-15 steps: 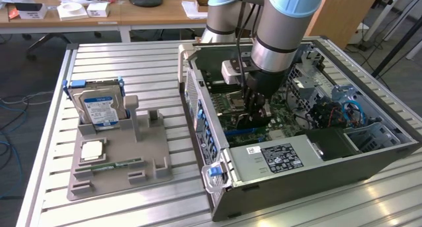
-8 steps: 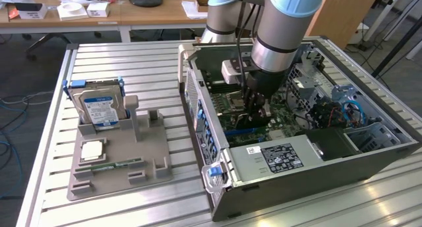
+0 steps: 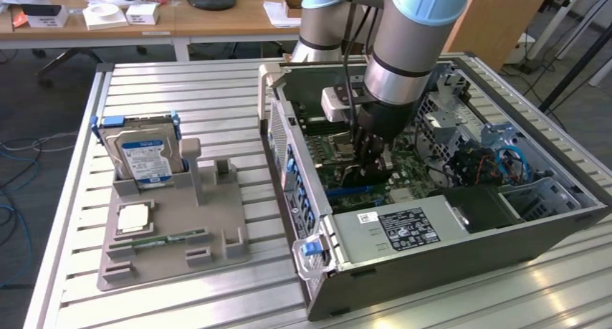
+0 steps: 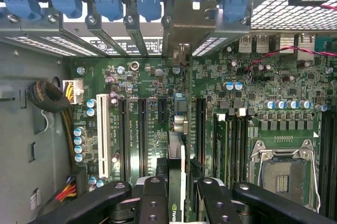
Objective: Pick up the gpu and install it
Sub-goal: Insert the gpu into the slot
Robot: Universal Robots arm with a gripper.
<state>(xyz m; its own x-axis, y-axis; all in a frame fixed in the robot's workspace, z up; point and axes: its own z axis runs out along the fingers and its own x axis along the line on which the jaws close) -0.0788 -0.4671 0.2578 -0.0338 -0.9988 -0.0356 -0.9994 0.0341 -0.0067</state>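
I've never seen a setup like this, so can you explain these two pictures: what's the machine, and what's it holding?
It's a robot arm with a two-fingered gripper on its end. One picture is from a camera off the arm; the other looks down from the arm's wrist. The arm reaches into an open computer case lying on a metal table. The gripper holds the gpu, a thin card seen edge-on, over the motherboard. On the exterior view's left, a grey holder carries a hard drive.

The arm [image 3: 402, 56] pointed straight down (wrist vertical), its jaws clamped on either side of the gpu [image 4: 177, 174].
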